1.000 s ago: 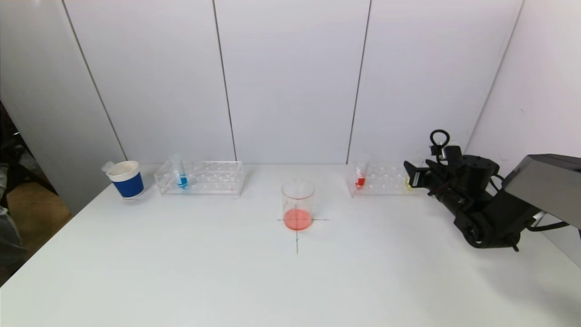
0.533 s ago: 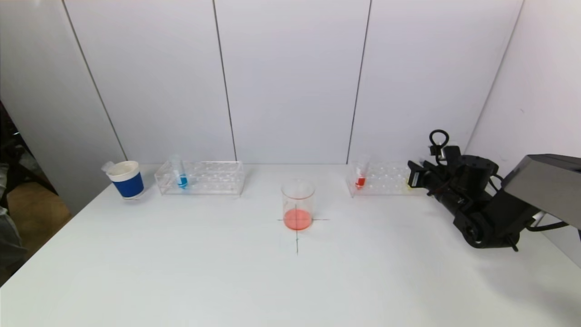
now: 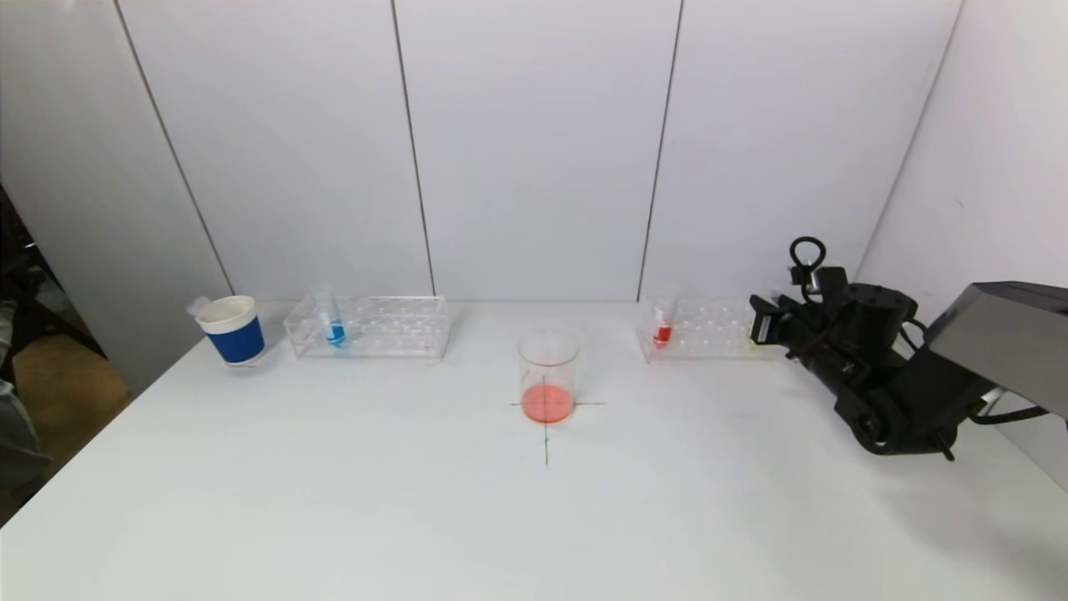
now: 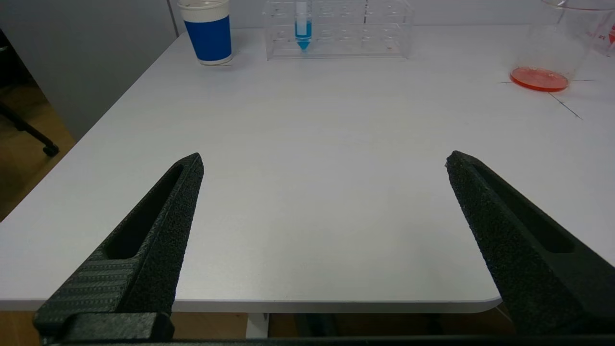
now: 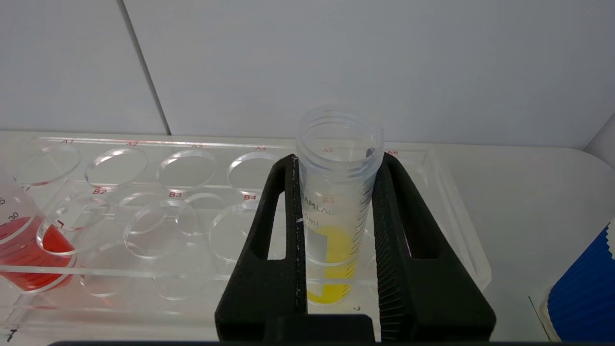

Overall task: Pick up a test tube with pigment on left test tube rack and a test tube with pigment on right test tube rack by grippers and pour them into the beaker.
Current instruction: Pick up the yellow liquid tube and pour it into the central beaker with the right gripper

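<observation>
My right fingers (image 5: 384, 226) are closed on the yellow pigment tube (image 5: 336, 192), which stands upright in the right rack (image 5: 144, 202) on the bench (image 3: 417, 501). My left gripper (image 4: 324, 161) hangs wide open above the bench's near edge, well apart from the beaker (image 3: 547, 376).

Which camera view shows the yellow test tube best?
The right wrist view: the yellow test tube stands in its rack, clamped by the right gripper. The head view shows only a yellow hint by that gripper. The left wrist view does not show it.
</observation>
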`<state>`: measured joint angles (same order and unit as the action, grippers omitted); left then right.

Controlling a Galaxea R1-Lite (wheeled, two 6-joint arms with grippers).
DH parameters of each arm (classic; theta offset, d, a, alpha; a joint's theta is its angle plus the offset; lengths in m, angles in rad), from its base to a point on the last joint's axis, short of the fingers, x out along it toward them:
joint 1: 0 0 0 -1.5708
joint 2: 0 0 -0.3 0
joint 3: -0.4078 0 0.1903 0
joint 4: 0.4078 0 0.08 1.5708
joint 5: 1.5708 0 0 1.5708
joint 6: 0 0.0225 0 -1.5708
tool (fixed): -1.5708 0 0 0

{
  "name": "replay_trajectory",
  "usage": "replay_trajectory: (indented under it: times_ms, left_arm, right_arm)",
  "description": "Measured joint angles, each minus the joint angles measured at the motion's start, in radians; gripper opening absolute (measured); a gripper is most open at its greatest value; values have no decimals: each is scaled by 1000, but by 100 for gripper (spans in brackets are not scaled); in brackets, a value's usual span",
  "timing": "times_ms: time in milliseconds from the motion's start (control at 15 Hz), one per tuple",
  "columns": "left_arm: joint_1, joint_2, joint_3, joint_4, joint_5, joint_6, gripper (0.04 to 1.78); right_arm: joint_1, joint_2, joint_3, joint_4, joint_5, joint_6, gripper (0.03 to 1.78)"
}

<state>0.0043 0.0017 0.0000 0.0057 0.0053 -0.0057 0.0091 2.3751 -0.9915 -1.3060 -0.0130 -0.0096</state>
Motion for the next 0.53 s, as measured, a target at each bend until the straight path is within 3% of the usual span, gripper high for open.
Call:
replay_trajectory:
  times_ms: [533]
  left_arm:
    - [0,0,0,0,0,0,176]
  right_arm:
    - [-2,-90,-22,122,-1,-5,47]
